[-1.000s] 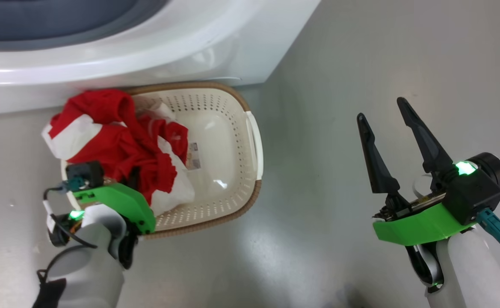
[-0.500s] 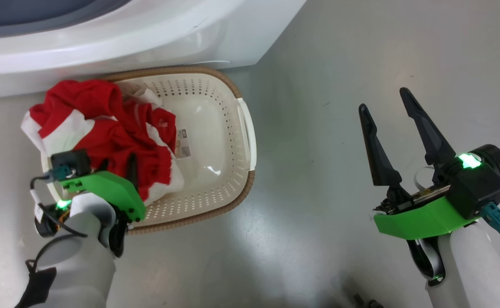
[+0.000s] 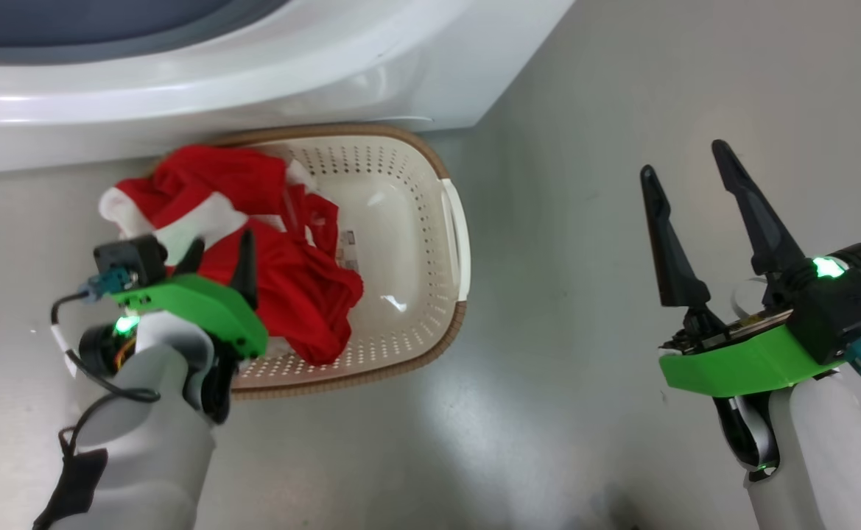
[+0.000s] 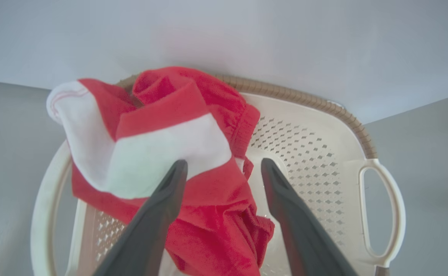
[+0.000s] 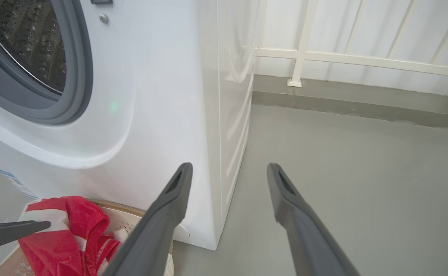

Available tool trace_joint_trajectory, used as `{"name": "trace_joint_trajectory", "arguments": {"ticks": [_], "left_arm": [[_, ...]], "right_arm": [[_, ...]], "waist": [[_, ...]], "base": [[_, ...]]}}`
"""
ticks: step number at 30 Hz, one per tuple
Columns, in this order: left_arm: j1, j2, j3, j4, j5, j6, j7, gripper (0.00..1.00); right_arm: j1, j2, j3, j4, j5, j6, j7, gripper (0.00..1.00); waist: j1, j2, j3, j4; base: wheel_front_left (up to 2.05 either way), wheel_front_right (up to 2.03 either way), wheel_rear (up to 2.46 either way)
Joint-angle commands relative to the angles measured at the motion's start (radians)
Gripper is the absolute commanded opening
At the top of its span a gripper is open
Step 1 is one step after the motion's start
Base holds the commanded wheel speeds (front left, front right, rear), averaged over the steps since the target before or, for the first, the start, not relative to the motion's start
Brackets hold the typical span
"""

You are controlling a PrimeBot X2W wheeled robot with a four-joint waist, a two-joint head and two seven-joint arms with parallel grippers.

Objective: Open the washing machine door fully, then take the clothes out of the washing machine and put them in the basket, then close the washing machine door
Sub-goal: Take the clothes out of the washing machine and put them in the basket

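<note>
Clothes [image 4: 193, 99] heaped in basket [image 4: 315, 153], beneath spread left fingers [image 4: 158, 214], unclamped.

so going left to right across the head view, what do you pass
left tool → bare half of the basket → right tool; the clothes overlap the left tool, so skipped

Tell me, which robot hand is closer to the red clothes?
Left. The left gripper hangs right over the red clothes in the basket, fingers spread apart. The right gripper is far off to the side, over the floor.
</note>
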State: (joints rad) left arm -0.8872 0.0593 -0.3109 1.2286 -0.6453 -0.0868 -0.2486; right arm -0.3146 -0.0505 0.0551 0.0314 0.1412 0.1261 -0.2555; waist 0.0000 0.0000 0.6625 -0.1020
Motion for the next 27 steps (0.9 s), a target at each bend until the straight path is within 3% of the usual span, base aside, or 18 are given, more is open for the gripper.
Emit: {"name": "trace_joint_trajectory", "arguments": {"ticks": [1, 19, 27], "left_arm": [[0.041, 0.029, 0.033, -0.064, 0.01, -0.007, -0.013, 1.0], [0.313, 0.011, 0.217, -0.562, 0.146, 0.0, -0.013, 1.0], [0.449, -0.003, 0.301, -0.843, 0.266, 0.002, -0.013, 1.0]], "right_arm": [[0.015, 0.0, 0.008, -0.018, 0.007, 0.005, -0.006, 1.0], [0.045, 0.0, -0.031, 0.034, 0.001, 0.005, -0.006, 1.0], [0.069, 0.0, -0.061, 0.063, -0.001, 0.005, -0.006, 1.0]], "waist": [[0.0, 0.0, -0.025, 0.022], [0.0, 0.0, -0.196, 0.093], [0.0, 0.0, -0.294, 0.109]], "base": [[0.0, 0.0, 0.0], [0.0, 0.0, 0.0], [0.0, 0.0, 0.0]]}}
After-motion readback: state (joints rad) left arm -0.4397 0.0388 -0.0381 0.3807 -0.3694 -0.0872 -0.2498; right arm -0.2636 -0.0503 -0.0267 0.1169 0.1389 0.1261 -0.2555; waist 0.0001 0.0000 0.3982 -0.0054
